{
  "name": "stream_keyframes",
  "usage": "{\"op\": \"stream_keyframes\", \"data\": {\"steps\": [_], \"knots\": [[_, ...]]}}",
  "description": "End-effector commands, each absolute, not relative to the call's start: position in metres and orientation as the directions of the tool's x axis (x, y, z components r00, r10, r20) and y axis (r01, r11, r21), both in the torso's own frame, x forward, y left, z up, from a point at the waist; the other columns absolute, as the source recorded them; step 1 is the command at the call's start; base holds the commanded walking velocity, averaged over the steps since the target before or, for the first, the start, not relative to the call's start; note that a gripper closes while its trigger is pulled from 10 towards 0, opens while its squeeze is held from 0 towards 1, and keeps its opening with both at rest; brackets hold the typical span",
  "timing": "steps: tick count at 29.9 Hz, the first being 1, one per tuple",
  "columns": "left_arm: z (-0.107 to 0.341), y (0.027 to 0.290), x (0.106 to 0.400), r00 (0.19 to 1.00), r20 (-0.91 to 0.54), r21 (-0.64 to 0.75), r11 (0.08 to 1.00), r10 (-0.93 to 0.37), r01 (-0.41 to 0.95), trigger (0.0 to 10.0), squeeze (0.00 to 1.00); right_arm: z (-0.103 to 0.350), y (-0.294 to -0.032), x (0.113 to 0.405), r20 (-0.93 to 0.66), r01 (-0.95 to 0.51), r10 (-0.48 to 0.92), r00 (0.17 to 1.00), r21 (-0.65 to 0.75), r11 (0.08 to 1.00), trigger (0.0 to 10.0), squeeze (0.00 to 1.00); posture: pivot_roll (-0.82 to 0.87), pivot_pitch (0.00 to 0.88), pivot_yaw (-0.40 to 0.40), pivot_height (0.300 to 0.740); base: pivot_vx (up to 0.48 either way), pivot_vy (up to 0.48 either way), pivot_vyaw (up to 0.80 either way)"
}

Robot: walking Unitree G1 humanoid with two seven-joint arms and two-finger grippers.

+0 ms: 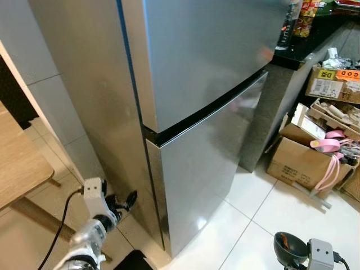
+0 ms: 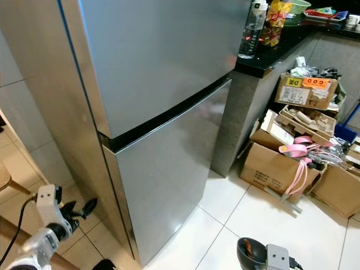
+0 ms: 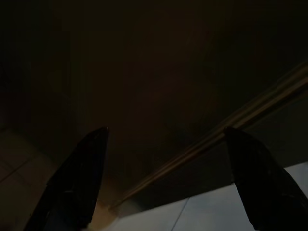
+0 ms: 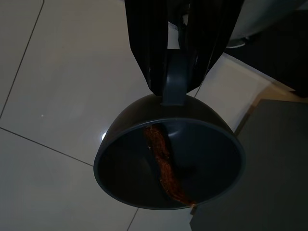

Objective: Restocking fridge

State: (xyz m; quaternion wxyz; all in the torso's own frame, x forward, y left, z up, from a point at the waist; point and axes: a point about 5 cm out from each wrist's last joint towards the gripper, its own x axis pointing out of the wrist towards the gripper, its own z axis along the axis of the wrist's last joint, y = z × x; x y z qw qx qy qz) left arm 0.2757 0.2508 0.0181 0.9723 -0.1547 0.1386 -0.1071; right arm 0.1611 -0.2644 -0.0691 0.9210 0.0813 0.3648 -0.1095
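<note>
Both fridge [image 1: 202, 112] doors shut ahead, my left gripper [image 3: 163, 178] spread empty by its corner, my right gripper [image 4: 175, 57] clamped on a bowl [image 4: 168, 163] handle over bare tiles [image 4: 57, 86].

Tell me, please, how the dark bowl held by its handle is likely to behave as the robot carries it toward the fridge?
The dark bowl looks like thin, stiff plastic, so probably light. The right claw pinches only its short handle, so it may sag or swivel. The reddish-brown strip lies loose inside and could slide out if it tilts.

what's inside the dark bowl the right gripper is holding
A long orange-brown strip lies across the inside of the bowl, held by its handle in the right gripper.
</note>
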Motion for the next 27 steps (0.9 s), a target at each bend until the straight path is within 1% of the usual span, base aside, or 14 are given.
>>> {"op": "stream_keyframes", "data": {"steps": [1,2,3,6,8,9,11,12,13,14,18,23,25,27], "knots": [[0.038,0.253,0.285,0.906,-0.148,-0.312,0.888,-0.397,0.338,10.0,1.0,-0.069,-0.266,0.162,-0.693,0.25,-0.138,0.708,0.063,0.966,10.0,0.0,-0.07,0.0,-0.014,0.74,0.0,0.0,0.0],[0.038,0.253,0.285,0.906,-0.148,-0.312,0.888,-0.397,0.338,10.0,1.0,-0.069,-0.266,0.162,-0.693,0.25,-0.138,0.708,0.063,0.966,10.0,0.0,-0.07,0.0,-0.014,0.74,0.0,0.0,0.0],[0.045,0.25,0.287,0.876,-0.116,-0.307,0.855,-0.469,0.417,10.0,1.0,-0.069,-0.266,0.161,-0.693,0.251,-0.139,0.707,0.062,0.966,10.0,0.0,-0.07,0.0,-0.014,0.74,0.0,0.0,0.0],[0.05,0.248,0.289,0.847,-0.088,-0.316,0.821,-0.525,0.476,10.0,1.0,-0.069,-0.266,0.161,-0.694,0.251,-0.139,0.707,0.061,0.966,10.0,0.0,-0.07,0.0,-0.014,0.74,0.0,0.0,0.0],[0.059,0.24,0.291,0.758,-0.052,-0.314,0.732,-0.65,0.605,10.0,1.0,-0.069,-0.266,0.161,-0.695,0.251,-0.14,0.706,0.06,0.966,10.0,0.0,-0.07,0.0,-0.014,0.74,0.0,0.0,0.0],[0.059,0.24,0.291,0.758,-0.052,-0.314,0.732,-0.65,0.605,10.0,1.0,-0.069,-0.266,0.161,-0.695,0.251,-0.14,0.706,0.06,0.966,10.0,0.0,-0.07,0.0,-0.014,0.74,0.0,0.0,0.0],[0.065,0.23,0.293,0.675,-0.049,-0.283,0.658,-0.737,0.698,10.0,1.0,-0.069,-0.266,0.161,-0.694,0.251,-0.14,0.706,0.06,0.966,10.0,0.0,-0.07,0.0,-0.012,0.74,0.0,0.0,0.0],[0.065,0.23,0.293,0.675,-0.049,-0.283,0.658,-0.737,0.698,10.0,1.0,-0.069,-0.266,0.161,-0.694,0.251,-0.14,0.706,0.06,0.966,10.0,0.0,-0.07,0.0,-0.012,0.74,0.0,0.0,0.0],[0.066,0.225,0.295,0.648,-0.055,-0.26,0.637,-0.76,0.726,10.0,1.0,-0.069,-0.266,0.161,-0.694,0.251,-0.141,0.706,0.06,0.966,10.0,0.0,-0.08,0.0,-0.012,0.74,0.0,0.0,0.0],[0.067,0.219,0.297,0.629,-0.065,-0.235,0.624,-0.775,0.745,10.0,0.0,-0.069,-0.266,0.161,-0.694,0.252,-0.141,0.706,0.06,0.966,10.0,0.0,-0.08,0.0,-0.012,0.74,0.0,0.0,0.0],[0.069,0.212,0.3,0.61,-0.068,-0.209,0.609,-0.789,0.765,10.0,0.0,-0.069,-0.266,0.162,-0.694,0.253,-0.142,0.706,0.06,0.966,10.0,0.0,-0.08,0.0,-0.012,0.74,0.0,0.0,0.0],[0.071,0.203,0.305,0.628,-0.057,-0.181,0.627,-0.776,0.758,10.0,0.0,-0.069,-0.266,0.162,-0.693,0.254,-0.143,0.706,0.06,0.965,10.0,0.0,-0.08,0.0,-0.009,0.74,0.0,0.0,0.0],[0.069,0.189,0.308,0.62,-0.052,-0.161,0.62,-0.782,0.768,10.0,0.0,-0.069,-0.266,0.162,-0.693,0.256,-0.145,0.706,0.06,0.965,10.0,0.0,-0.08,0.0,-0.008,0.74,0.0,0.0,0.0],[0.067,0.181,0.31,0.636,-0.075,-0.138,0.64,-0.768,0.756,10.0,0.0,-0.069,-0.266,0.162,-0.693,0.257,-0.146,0.706,0.06,0.964,10.0,0.0,-0.08,0.0,-0.007,0.74,0.0,0.0,0.0]]}}
